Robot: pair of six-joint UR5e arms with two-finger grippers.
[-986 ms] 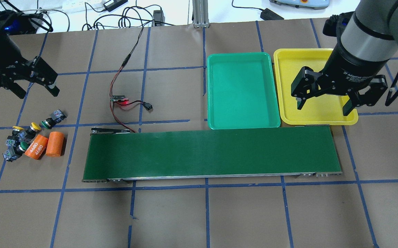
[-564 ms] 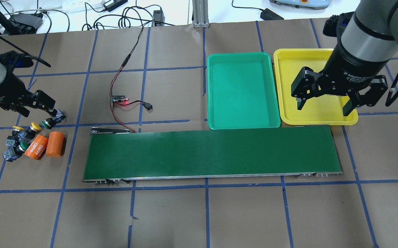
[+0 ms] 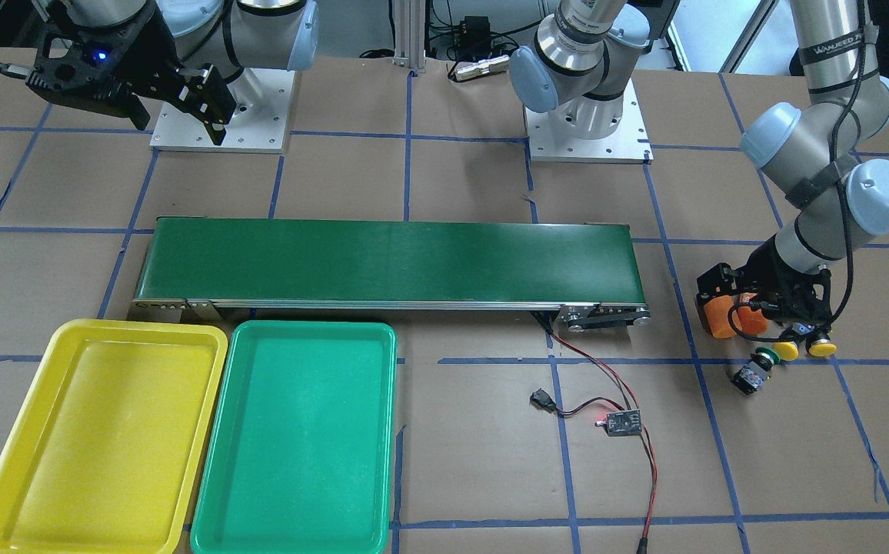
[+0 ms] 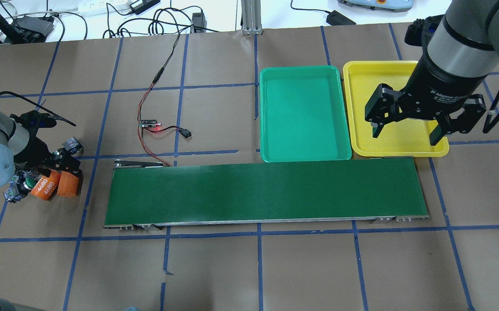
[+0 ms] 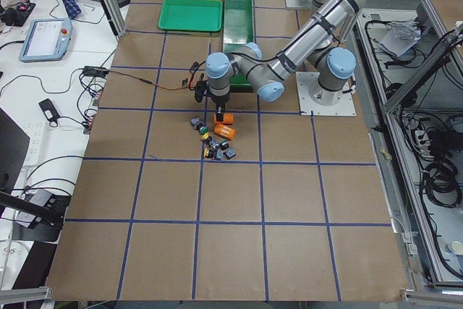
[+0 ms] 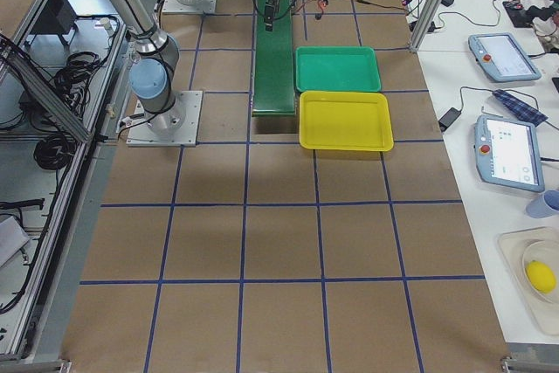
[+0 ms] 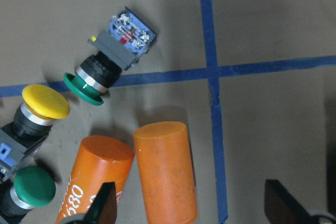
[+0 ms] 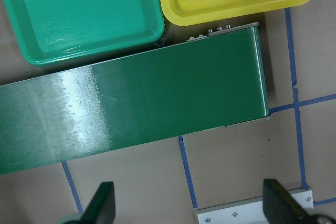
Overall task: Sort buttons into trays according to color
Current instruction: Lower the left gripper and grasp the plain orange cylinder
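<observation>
The buttons (image 3: 785,350) lie clustered on the bench (image 4: 232,268) off one end of the belt (image 4: 266,192), well apart from both trays. In the left wrist view a green button (image 7: 113,56) lies on its side across a blue tape line (image 7: 252,69), its cap just beside the cap of a yellow button (image 7: 44,103). A second green button (image 7: 32,187) sits at the lower corner, close against the marked cylinder (image 7: 97,182).

The left tool (image 7: 191,205) is low over this group, spread wide and gripping nothing. Every button lies outside its span: two beyond the fingertips, the second green one past one fingertip (image 7: 105,205). That fingertip overlaps the marked cylinder, and the plain cylinder (image 7: 165,169) lies between the fingers.

The green tray (image 4: 303,112) and yellow tray (image 4: 361,86) sit side by side along the belt's other end. The right tool (image 4: 405,134) hangs there raised, fingers wide apart, with nothing in them.
</observation>
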